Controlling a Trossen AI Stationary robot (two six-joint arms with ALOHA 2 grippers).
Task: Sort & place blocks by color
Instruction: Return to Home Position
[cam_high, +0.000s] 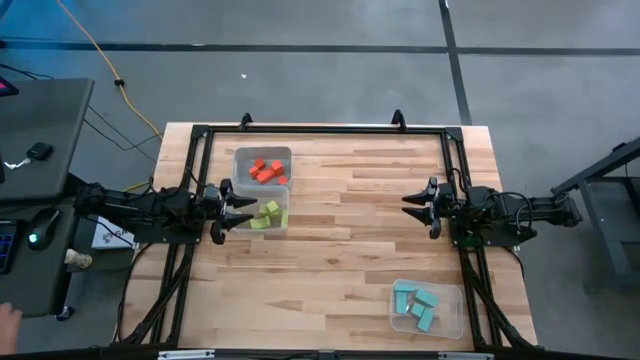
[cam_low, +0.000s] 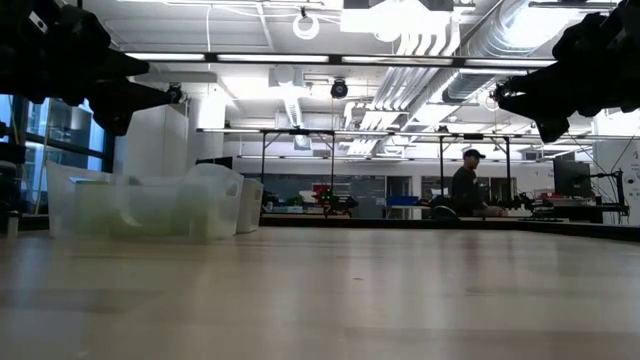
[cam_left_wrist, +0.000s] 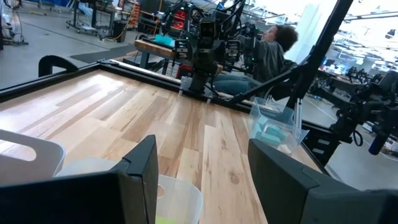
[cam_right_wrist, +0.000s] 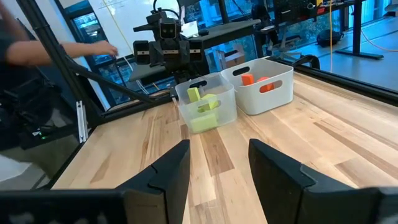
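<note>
— Where are the blocks lying?

— They are sitting sorted by colour. The red blocks (cam_high: 265, 170) are resting in a pale tub (cam_high: 243, 157) on the left arm's side of the table (cam_high: 350, 190). The lime green blocks (cam_high: 266, 214) are lying in a clear tub (cam_high: 283, 226) that is touching the pale one. The teal blocks (cam_high: 414, 303) are sitting in a second clear tub (cam_high: 452, 318), well apart from the others, near the right arm's corner.

— And the arms?

— The left gripper (cam_high: 250, 212) is hovering with its tips over the edge of the lime green blocks' tub, its jaws standing apart and holding nothing. The right gripper (cam_high: 407, 207) is hanging over bare wood on the opposite side, facing the left one, its jaws parted and empty too. In the low view both are showing high above the tabletop.

— How many green ones?

— They are overlapping, so perhaps three or four; I am not making it out.

— Anyone behind?

— A person (cam_low: 465, 187) is sitting in the room beyond.
</note>
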